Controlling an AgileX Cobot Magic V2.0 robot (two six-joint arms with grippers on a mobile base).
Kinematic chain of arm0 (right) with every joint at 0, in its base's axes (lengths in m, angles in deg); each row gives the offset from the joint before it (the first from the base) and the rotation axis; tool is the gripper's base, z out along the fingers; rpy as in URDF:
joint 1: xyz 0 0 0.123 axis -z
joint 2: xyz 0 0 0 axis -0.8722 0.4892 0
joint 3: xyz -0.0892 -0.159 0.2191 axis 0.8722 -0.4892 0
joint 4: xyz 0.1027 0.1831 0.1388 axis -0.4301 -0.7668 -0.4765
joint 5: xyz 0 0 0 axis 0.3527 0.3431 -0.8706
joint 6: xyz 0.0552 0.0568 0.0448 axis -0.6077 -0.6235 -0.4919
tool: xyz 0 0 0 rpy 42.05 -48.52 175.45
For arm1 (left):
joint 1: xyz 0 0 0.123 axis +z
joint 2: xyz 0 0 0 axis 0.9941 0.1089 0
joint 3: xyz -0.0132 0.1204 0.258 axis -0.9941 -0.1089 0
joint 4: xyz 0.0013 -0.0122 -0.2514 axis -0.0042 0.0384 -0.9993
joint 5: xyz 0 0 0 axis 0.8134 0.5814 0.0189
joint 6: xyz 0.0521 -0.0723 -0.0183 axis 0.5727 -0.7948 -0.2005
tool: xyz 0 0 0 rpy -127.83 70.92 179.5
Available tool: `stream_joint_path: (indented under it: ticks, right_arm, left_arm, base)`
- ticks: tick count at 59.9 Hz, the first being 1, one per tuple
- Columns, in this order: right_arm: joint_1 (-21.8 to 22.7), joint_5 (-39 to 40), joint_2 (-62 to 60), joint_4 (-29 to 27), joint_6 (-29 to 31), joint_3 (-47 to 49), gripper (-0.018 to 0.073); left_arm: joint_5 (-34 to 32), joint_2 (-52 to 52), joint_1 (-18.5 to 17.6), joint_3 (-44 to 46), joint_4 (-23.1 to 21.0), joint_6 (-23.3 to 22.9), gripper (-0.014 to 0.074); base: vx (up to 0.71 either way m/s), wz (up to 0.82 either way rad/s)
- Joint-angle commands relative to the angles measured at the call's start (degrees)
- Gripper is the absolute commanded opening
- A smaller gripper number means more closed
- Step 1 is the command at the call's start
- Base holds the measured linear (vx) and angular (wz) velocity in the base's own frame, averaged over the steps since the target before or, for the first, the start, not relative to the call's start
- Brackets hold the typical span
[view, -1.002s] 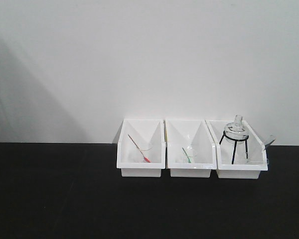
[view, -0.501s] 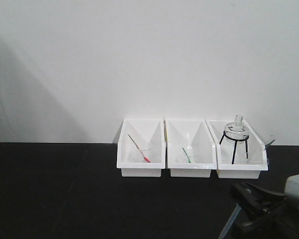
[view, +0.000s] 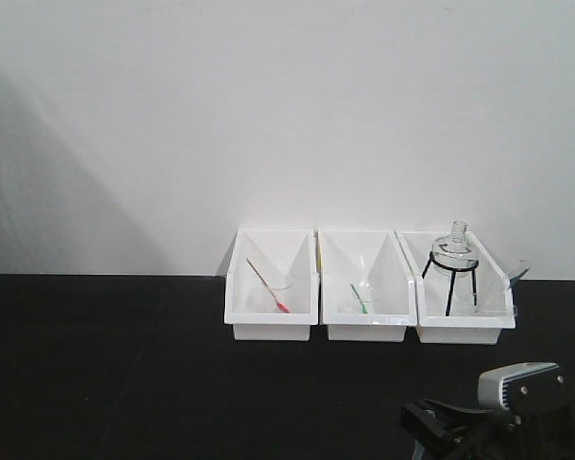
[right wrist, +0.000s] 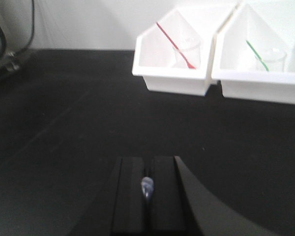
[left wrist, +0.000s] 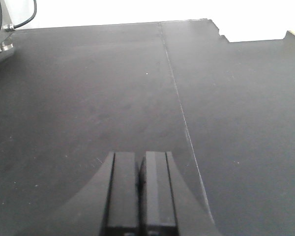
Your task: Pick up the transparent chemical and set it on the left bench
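The transparent chemical (view: 495, 299) is a small clear beaker with a translucent dropper. It stands in the right-hand white bin (view: 465, 329), beside a round flask on a black tripod (view: 453, 264). My right gripper (view: 414, 419) is low at the front right, well short of the bins. In the right wrist view it (right wrist: 147, 160) is shut, with only a small bluish glint between its pads. My left gripper (left wrist: 139, 155) is shut and empty over bare black bench top (left wrist: 88, 98). I cannot tell whether this surface is the left bench.
The left bin (view: 269, 326) holds a beaker with a red dropper (right wrist: 187, 49). In the middle bin (view: 365, 328) stands a beaker with a green dropper (right wrist: 269, 56). All three bins sit against the white wall. A seam (left wrist: 177, 98) crosses the black top. Cables hang at the far left (right wrist: 0, 39).
My right arm has come up into the front view at the bottom right and shifted left. The bins and glassware have not moved.
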Motion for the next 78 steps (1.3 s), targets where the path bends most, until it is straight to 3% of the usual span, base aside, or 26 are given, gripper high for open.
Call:
stream_joint_path:
  ticks: [1, 14, 20, 26, 39, 46, 55, 67, 78]
  right_arm:
    - [-0.04, 3.32, -1.16, -0.42, 0.92, 1.39, 0.0200]
    - [-0.04, 4.06, -1.16, -0.42, 1.63, 1.39, 0.0512]
    - [-0.04, 4.35, -1.23, -0.42, 2.94, 1.39, 0.0587]
    - [-0.04, 4.83, -2.75, -0.42, 4.84, 1.39, 0.0594]
    - [-0.04, -1.39, -12.22, -3.98, 6.75, 1.68, 0.0463]
    - [-0.04, -12.87, -20.03, -5.10, 6.75, 1.68, 0.0286]
    - [-0.04, -28.78, -31.84, -3.85, 6.80, 1.68, -0.0012]
    - [-0.04, -43.63, -47.75, -3.12, 6.80, 1.57, -0.0008]
    - [-0.04, -49.97, -58.45, -2.80, 6.80, 1.57, -0.0007]
  left_arm:
    - [-4.49, -1.10, -0.10, -0.93, -0.04, -0.45, -0.0003]
    - [-4.49, -1.10, -0.10, -0.93, -0.04, -0.45, -0.0003]
    - [-4.49, -1.10, -0.10, -0.93, -0.04, -0.45, -0.0003]
    - [-4.49, -1.10, -0.10, -0.93, -0.04, -0.45, -0.0003]
    - [-4.49, -1.10, -0.10, -0.93, -0.04, -0.45, -0.0003]
    - [-4.49, -1.10, -0.10, -0.93, -0.04, -0.45, -0.0003]
    - [-4.49, -1.10, -0.10, -0.93, -0.04, -0.45, -0.0003]
    - [-4.49, -1.10, -0.10, -0.93, -0.04, -0.45, -0.0003]
    - [-4.49, -1.10, -0.10, -0.93, -0.04, -0.45, -0.0003]
  base:
    - [0.00, 0.00]
    - [0.00, 0.00]
    - [0.00, 0.00]
    - [0.00, 0.00]
    - [0.00, 0.00]
    - [0.00, 0.00]
    - [0.00, 0.00]
    - [0.00, 0.00]
    - [0.00, 0.00]
